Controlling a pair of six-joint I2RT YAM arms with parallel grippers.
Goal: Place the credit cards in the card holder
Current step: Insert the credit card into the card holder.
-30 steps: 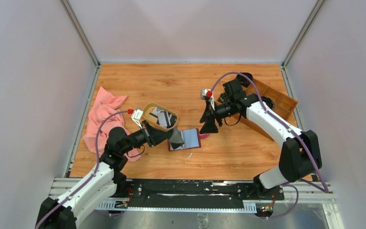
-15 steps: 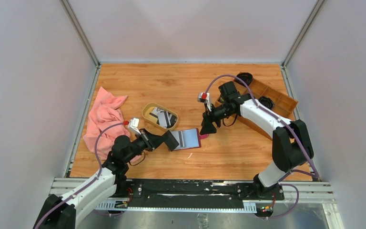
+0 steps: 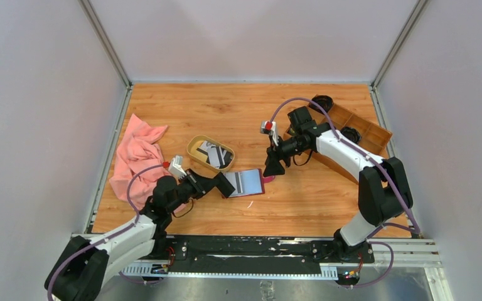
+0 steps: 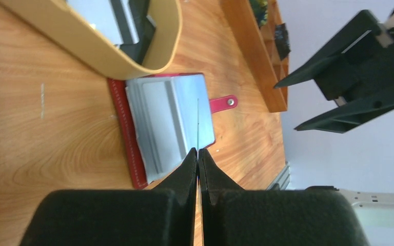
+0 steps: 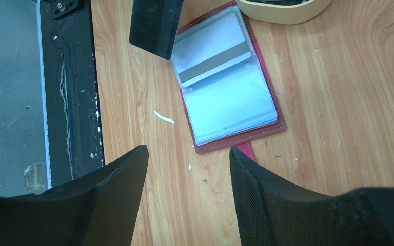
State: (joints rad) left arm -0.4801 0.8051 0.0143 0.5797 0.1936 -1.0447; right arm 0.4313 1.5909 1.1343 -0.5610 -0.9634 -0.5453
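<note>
**Left arm at open wallet with card; right arm raised beside it**

- Left arm: stretched low over the table, with the left gripper (image 3: 227, 185) at the wallet's (image 3: 251, 182) left edge. Its fingers are pinched on a card (image 4: 197, 123). The left wrist view shows this card, as a thin edge-on line over the grey pockets.
- Right arm: bent downward, with the right gripper (image 3: 272, 166) raised just right of the wallet, fingers wide and empty.
- Wallet: lies open and flat, centre-near, just beside the dish (image 3: 190, 149), which holds more cards (image 3: 211, 152).
- Right wrist view: a striped card (image 5: 213, 59) lies flat in the wallet's upper half.
- Top view: cloth (image 3: 135, 157) at left, tray (image 3: 367, 133) at far right.
</note>
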